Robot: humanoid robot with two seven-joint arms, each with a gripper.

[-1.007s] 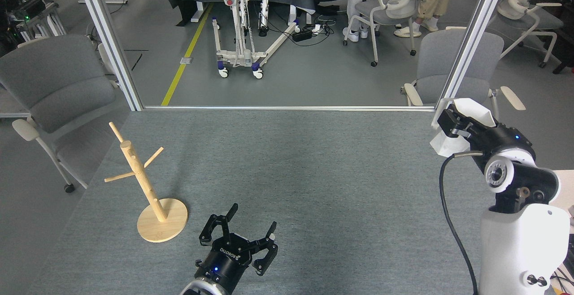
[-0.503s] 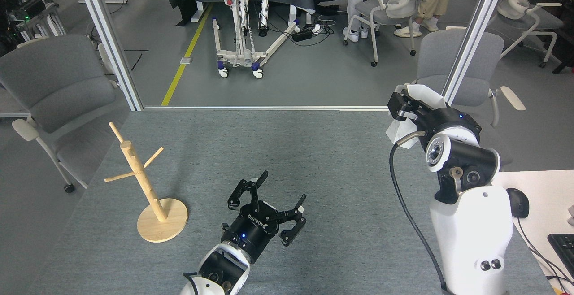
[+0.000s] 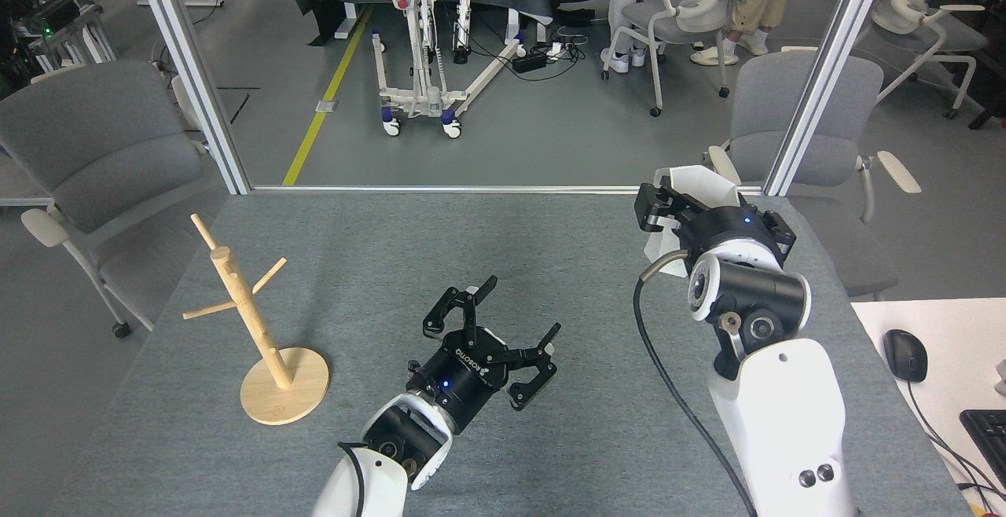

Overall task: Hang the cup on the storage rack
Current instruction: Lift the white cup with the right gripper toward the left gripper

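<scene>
The white faceted cup (image 3: 701, 185) is held above the table's far right part, with my right gripper (image 3: 677, 210) shut on it; the black fingers cover much of its near side. The wooden storage rack (image 3: 250, 320) stands at the table's left on its round disc base, its angled pegs bare. My left gripper (image 3: 511, 314) hovers open over the middle of the table, fingers spread with nothing between them, roughly halfway between rack and cup.
The grey felt table (image 3: 393, 250) ends at a metal frame rail (image 3: 503, 188) at the back. Grey chairs stand beyond the left (image 3: 94, 155) and right (image 3: 802, 108) edges. A mouse (image 3: 905, 355) and keyboard (image 3: 986, 432) lie on a white desk at right.
My right arm has carried the cup leftward and inward over the table. My left gripper has moved right and forward toward the table's middle, staying open.
</scene>
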